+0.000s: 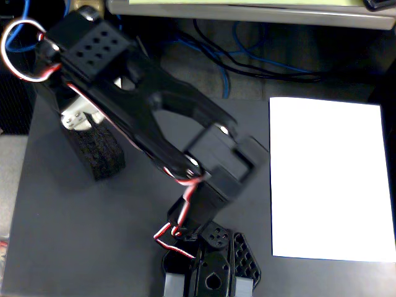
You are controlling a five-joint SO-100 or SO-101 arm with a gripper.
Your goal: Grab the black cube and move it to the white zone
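Note:
In the fixed view the black cube (100, 153) is a rough, dark foam block on the grey tabletop at the left. My gripper (86, 124) hangs right over its upper end, and a white part of the gripper touches or nearly touches the block's top. The arm's housing hides the jaws, so how they stand around the block is not visible. The white zone (328, 179) is a large paper sheet at the table's right side, far from the block, with nothing on it.
The arm's base (210, 272) sits at the bottom centre, and its links stretch diagonally up to the left. A red-and-white wire loop (21, 49) sticks out at the top left. Blue and black cables (247, 59) lie beyond the table's far edge.

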